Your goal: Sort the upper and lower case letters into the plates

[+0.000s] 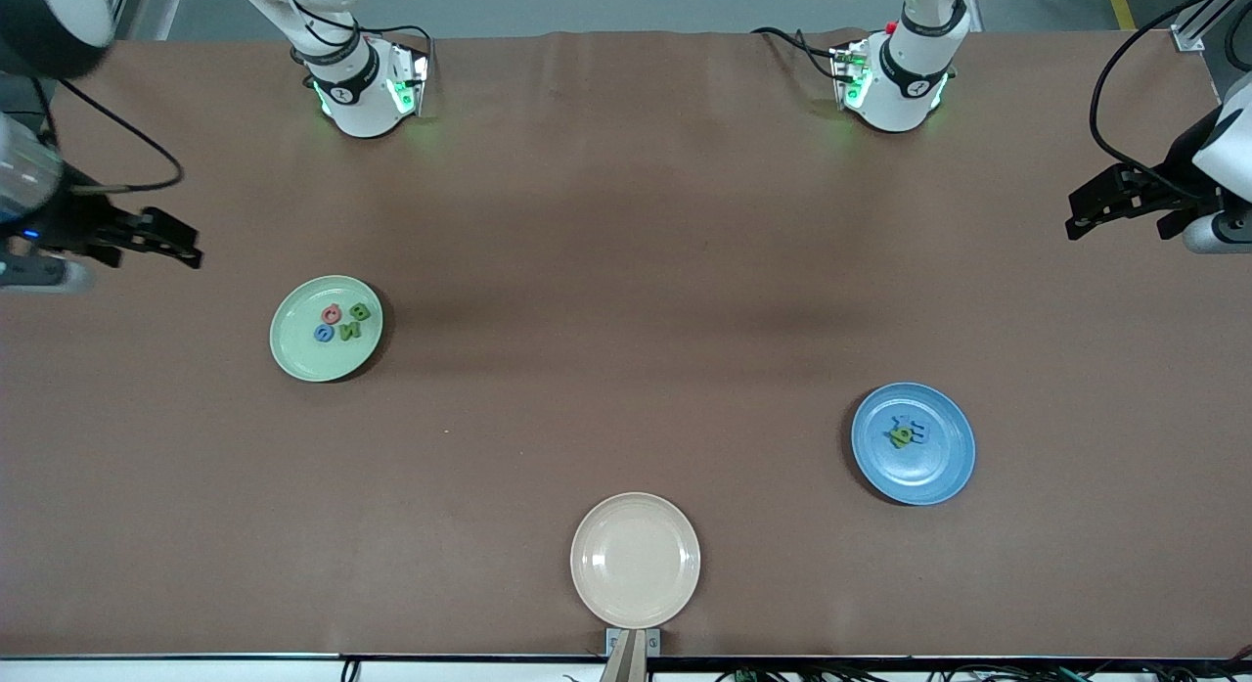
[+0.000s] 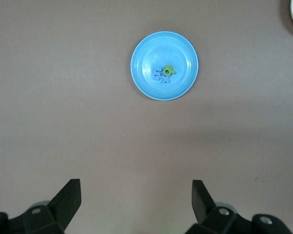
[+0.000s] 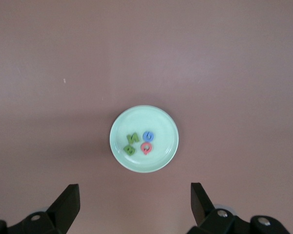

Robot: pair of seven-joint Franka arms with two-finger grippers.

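While both grippers hang with fingers wide, we see every letter plated.
Green plate [image 1: 293,354] holds four letters [image 1: 342,324]; blue plate [image 1: 944,462] holds a cluster [image 1: 907,432], orientation unreadable.

Four letters [image 1: 344,323] lie in the pale green plate [image 1: 293,349] toward the right arm's desk end; a cluster [image 1: 908,433] sits in the blue plate [image 1: 944,467]. The beige plate [image 1: 635,561] lies close to the near edge. Both hands, left hand [image 1: 1081,212] and right hand [image 1: 181,242], hang open.

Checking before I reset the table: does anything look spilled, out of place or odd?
Nothing stands out. The small letter pieces lie inside the pale green plate and the blue plate; the beige plate holds none. Left gripper and right gripper are open, at the table's ends.
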